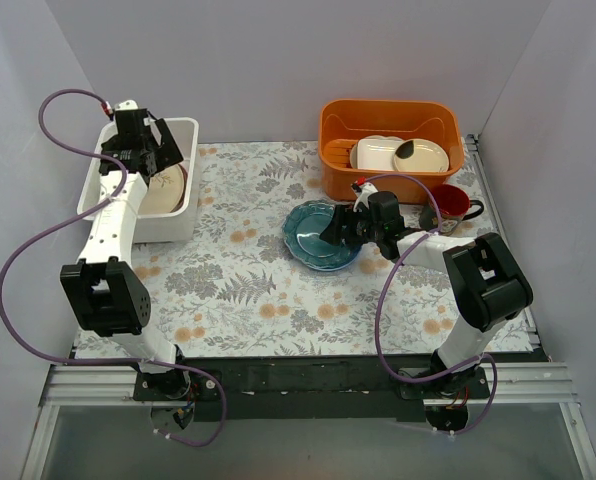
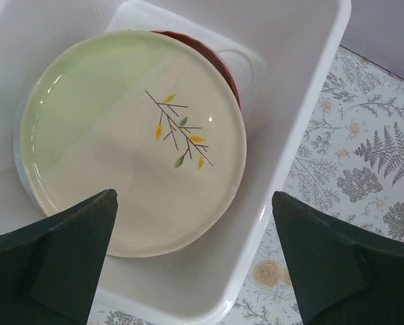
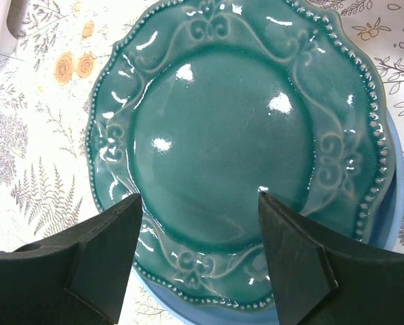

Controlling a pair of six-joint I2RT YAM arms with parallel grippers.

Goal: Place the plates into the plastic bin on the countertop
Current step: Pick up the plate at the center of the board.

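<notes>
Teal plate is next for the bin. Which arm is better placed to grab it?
Right. The right gripper hangs open directly over the teal plate, while the left gripper is open above the leaf-sprig plate inside the plastic bin, across the countertop.

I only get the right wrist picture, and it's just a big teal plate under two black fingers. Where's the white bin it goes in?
Observer: The white rectangular plastic bin sits at the far left of the fern-and-flower print countertop, well away from your teal-blue beaded round plate.
Operator: Is anything inside it already?
Observer: Yes. A cream-green round plate with a leaf sprig lies on top in the bin, and the edge of a red-brown plate peeks out from under it.
</notes>
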